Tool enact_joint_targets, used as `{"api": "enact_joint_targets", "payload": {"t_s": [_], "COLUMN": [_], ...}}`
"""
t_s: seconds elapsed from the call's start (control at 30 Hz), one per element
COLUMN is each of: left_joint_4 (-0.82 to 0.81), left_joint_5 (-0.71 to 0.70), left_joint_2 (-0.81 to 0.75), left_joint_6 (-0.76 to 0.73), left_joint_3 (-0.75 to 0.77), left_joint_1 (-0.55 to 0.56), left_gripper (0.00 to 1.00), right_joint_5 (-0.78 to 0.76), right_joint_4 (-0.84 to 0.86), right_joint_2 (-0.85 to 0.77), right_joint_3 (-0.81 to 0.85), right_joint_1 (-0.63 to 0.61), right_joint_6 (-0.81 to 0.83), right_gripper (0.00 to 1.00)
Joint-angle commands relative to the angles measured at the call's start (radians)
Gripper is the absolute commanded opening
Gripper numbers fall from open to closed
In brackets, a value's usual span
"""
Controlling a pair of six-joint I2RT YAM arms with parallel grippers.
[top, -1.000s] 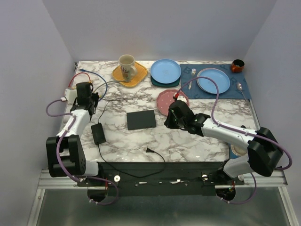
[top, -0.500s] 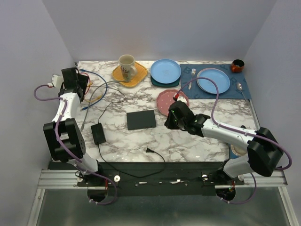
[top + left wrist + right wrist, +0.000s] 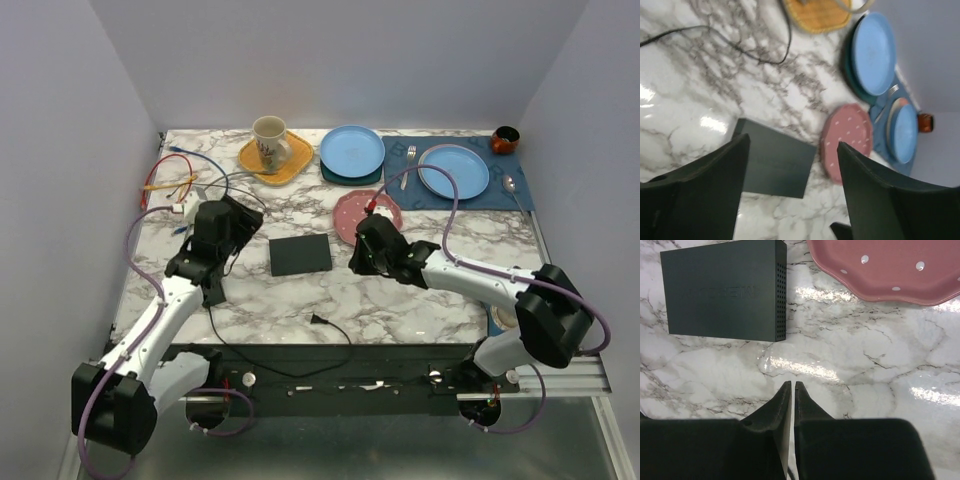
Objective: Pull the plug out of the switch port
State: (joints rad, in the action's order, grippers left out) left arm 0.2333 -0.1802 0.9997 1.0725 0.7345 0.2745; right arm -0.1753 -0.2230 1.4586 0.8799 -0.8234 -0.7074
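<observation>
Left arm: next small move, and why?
Probably ease the left claw forward and down toward the switch: it's open, with the switch's corner framed between its fingers. The right claw is shut, hovering beside the switch. No view shows a plug in it.

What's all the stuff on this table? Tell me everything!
switch: one, black, centre
dotted plate: one, pink, just behind-right of it
blue plates: two, back; one on green plate, one on blue placemat
mug: one, cream, on yellow mat, back
fork, spoon: one each, silver, on placemat
small cup: one, brown, back right corner
cables: several, coloured, back left
black cord: one, near edge
left gripper: open, black
right gripper: shut, black, beside switch
</observation>
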Motion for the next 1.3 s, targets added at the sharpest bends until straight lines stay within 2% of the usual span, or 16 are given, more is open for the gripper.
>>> {"api": "enact_joint_targets", "payload": {"t_s": [0.0, 0.03, 0.07, 0.13, 0.17, 0.27, 0.57, 0.77, 0.93, 1.27], "left_joint_4": [0.001, 0.000, -0.002, -0.002, 0.003, 0.034, -0.040, -0.117, -0.189, -0.252], "left_joint_5": [-0.070, -0.074, -0.080, -0.117, -0.131, -0.172, -0.061, 0.018, 0.059, 0.096], "left_joint_2": [-0.022, -0.024, -0.021, -0.016, -0.003, 0.071, 0.361, 0.465, 0.465, 0.459], "left_joint_6": [-0.014, -0.010, -0.006, -0.005, -0.005, 0.003, 0.058, 0.070, 0.063, 0.021], "left_joint_3": [-0.136, -0.155, -0.182, -0.196, -0.198, -0.161, -0.101, -0.107, -0.145, -0.176], "left_joint_1": [0.061, 0.061, 0.061, 0.061, 0.061, 0.057, 0.043, 0.043, 0.074, 0.230], "left_gripper": [0.61, 0.53, 0.37, 0.24, 0.13, 0.02, 0.01, 0.01, 0.00, 0.00], "right_joint_5": [-0.013, -0.013, -0.013, -0.029, -0.032, -0.055, -0.036, 0.006, 0.069, 0.108], "right_joint_4": [0.021, 0.020, 0.019, 0.010, 0.005, -0.018, -0.039, -0.047, -0.030, 0.034], "right_joint_2": [0.069, 0.080, 0.092, 0.131, 0.146, 0.201, 0.374, 0.450, 0.470, 0.392], "right_joint_3": [0.042, 0.050, 0.063, 0.083, 0.106, 0.143, 0.289, 0.358, 0.338, 0.228], "right_joint_1": [-0.003, -0.003, -0.003, -0.003, -0.002, 0.006, 0.058, 0.058, 0.056, -0.008], "right_joint_6": [-0.007, -0.006, -0.006, -0.003, 0.000, 0.006, 0.028, 0.055, 0.052, 0.051], "right_gripper": [0.12, 0.10, 0.10, 0.07, 0.06, 0.05, 0.02, 0.01, 0.01, 0.01]}}
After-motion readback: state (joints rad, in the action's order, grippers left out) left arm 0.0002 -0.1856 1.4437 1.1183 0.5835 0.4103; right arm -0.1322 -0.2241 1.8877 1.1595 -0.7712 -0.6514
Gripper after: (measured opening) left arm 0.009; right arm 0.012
